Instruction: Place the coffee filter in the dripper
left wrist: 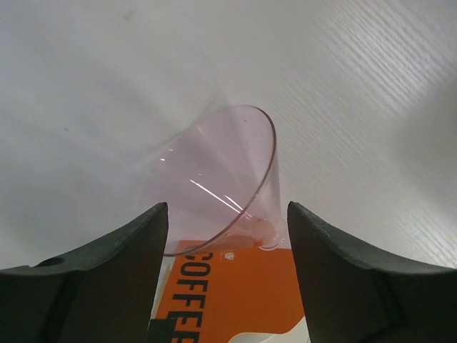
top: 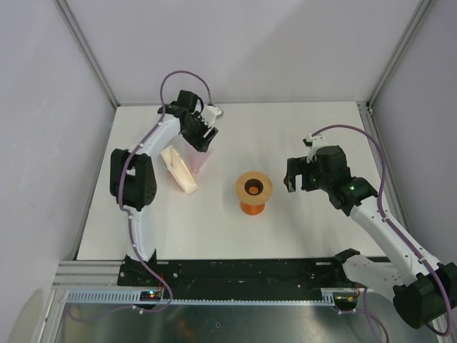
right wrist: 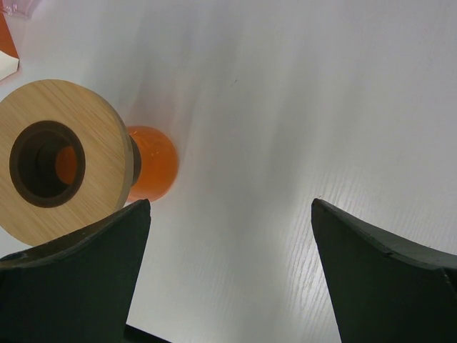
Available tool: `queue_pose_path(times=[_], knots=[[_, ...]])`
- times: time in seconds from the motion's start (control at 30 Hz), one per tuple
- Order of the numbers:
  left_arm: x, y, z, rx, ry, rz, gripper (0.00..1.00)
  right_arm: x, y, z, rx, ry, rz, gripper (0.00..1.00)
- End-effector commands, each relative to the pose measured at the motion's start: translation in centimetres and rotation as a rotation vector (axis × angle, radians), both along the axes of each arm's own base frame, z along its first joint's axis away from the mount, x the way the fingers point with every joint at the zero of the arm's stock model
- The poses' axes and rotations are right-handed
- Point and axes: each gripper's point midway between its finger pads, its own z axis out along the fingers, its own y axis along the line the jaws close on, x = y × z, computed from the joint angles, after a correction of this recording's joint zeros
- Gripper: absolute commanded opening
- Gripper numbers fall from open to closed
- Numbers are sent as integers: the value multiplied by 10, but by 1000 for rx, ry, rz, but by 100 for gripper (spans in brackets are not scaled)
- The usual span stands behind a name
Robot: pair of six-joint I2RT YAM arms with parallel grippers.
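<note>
The dripper (left wrist: 214, 171) is a translucent pinkish funnel lying on its side on the white table, its narrow end resting on an orange "COFFEE" filter pack (left wrist: 235, 293). In the top view the dripper (top: 202, 161) lies beside the cream wedge-shaped filter stack (top: 178, 170). My left gripper (left wrist: 227, 209) is open and empty just above the dripper, one finger on each side; it also shows in the top view (top: 203, 143). My right gripper (right wrist: 230, 207) is open and empty over bare table, also in the top view (top: 293, 179). No single loose white filter is in view.
A small orange-tinted cup (top: 253, 206) topped by a wooden ring (top: 254, 187) stands mid-table, just left of my right gripper; it also shows in the right wrist view (right wrist: 57, 164). White walls enclose the table (top: 321, 229) at the back and sides.
</note>
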Motion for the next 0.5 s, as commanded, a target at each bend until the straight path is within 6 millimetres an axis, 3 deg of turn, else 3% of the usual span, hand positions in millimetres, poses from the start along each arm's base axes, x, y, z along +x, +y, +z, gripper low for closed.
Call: queue_pose_path(times=[0.0,0.1,0.23,0.47], knots=[[-22,-8,-26,28,80,-126,72,2,1,8,10,-35,-1,99],[-21,-10,-32,31,89,-150,69,2,1,8,14,-34,1,99],[-25,-14,-35,35,102,-195,56,1,2,8,17,-34,0,99],[-32,-25,-24,2,97,-226,7,0,0,6,15,-25,-6,99]])
